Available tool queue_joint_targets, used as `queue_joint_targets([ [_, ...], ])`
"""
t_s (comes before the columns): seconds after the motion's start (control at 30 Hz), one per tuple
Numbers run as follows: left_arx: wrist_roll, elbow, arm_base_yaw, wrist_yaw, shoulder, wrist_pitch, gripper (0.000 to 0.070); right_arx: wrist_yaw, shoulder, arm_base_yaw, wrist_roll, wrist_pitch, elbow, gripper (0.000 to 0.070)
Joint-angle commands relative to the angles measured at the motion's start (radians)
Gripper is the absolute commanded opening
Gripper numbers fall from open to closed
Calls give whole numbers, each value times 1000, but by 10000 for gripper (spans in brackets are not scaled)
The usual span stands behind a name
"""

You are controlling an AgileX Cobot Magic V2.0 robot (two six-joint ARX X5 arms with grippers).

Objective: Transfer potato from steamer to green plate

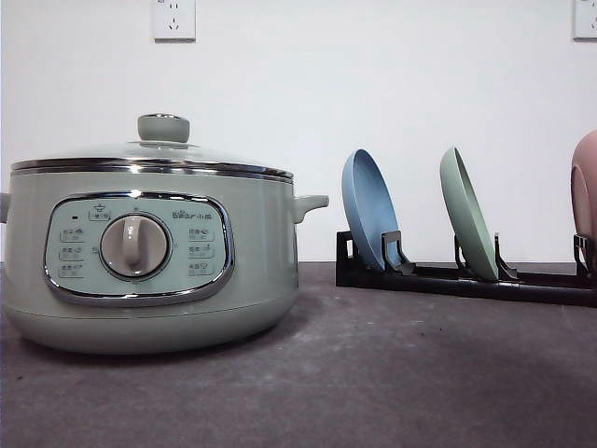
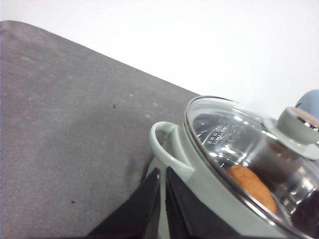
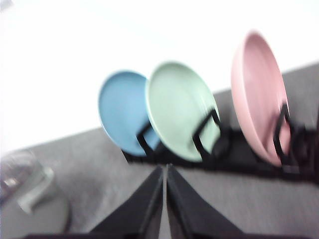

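Your left gripper [image 2: 163, 199], pressed together, sits beside the steamer [image 2: 219, 199]; the potato [image 2: 251, 186] lies under its lid [image 2: 244, 149].

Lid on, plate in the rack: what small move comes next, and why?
Probably the left hand, shut beside the steamer, should open and rise toward the lid knob. The glass lid covers the potato, and the green plate stands in the rack.
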Motion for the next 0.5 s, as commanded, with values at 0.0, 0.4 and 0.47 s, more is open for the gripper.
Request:
queue_joint_targets([
  [0.0,-15,48,-3,5,20,-15,10,3,11,-1,6,9,37,0],
  [0.4,111,354,-3,141,257,-171,10,-42,253,-1,-107,-129,323,0],
  [0.47,144,404,-3,176,307,-211,10,-68,307,-1,-135,-172,376,0],
])
